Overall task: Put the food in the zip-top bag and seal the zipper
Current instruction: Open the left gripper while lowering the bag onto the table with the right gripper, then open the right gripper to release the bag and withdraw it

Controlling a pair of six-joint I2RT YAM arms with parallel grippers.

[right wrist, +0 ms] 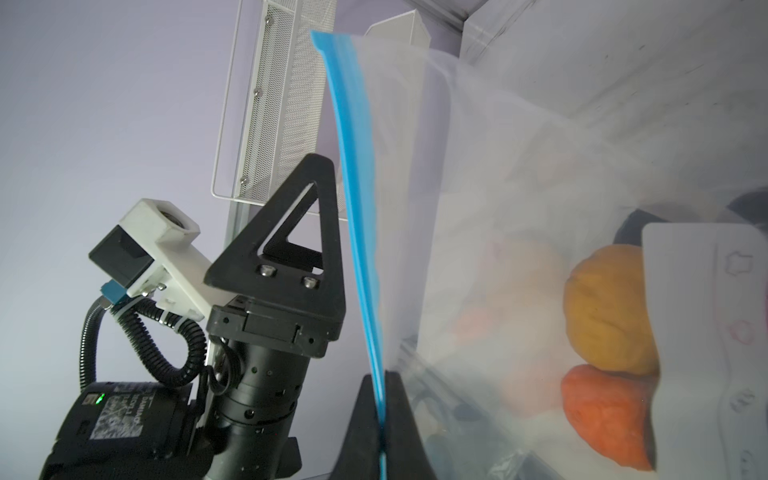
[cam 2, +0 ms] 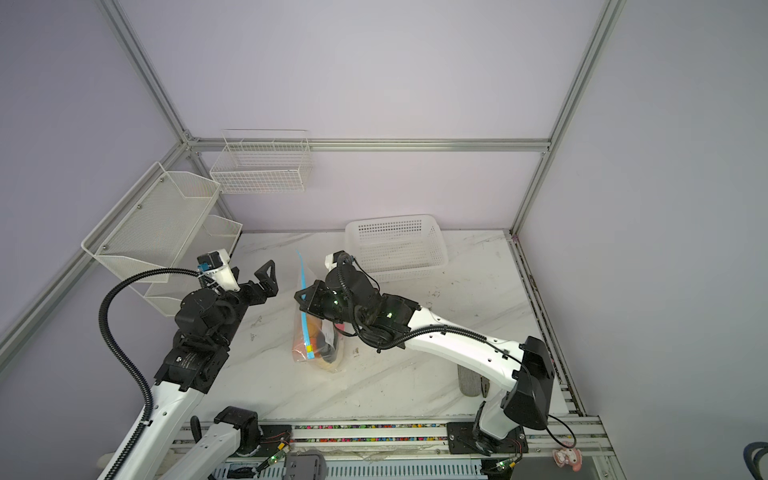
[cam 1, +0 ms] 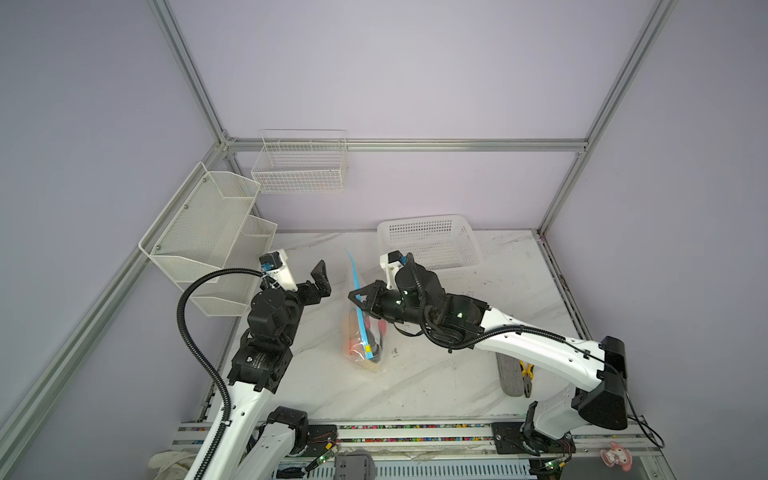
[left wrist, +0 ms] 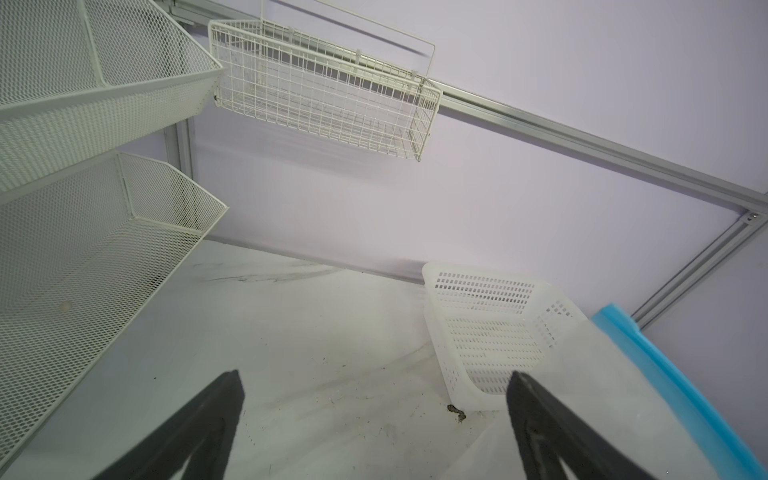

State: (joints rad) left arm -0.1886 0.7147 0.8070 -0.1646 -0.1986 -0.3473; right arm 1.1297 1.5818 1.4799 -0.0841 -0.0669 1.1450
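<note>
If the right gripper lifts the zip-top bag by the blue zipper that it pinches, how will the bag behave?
Probably floppy: the zip-top bag is thin clear film, and its zipper curves beyond the right gripper. Likely heavy at one end, where the toy food is bunched, so it may sag and swing. The smooth strip might slip.

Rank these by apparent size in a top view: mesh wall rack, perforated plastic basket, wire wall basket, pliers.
1. mesh wall rack
2. perforated plastic basket and wire wall basket: too alike to rank
3. pliers, partly hidden under an arm
</note>
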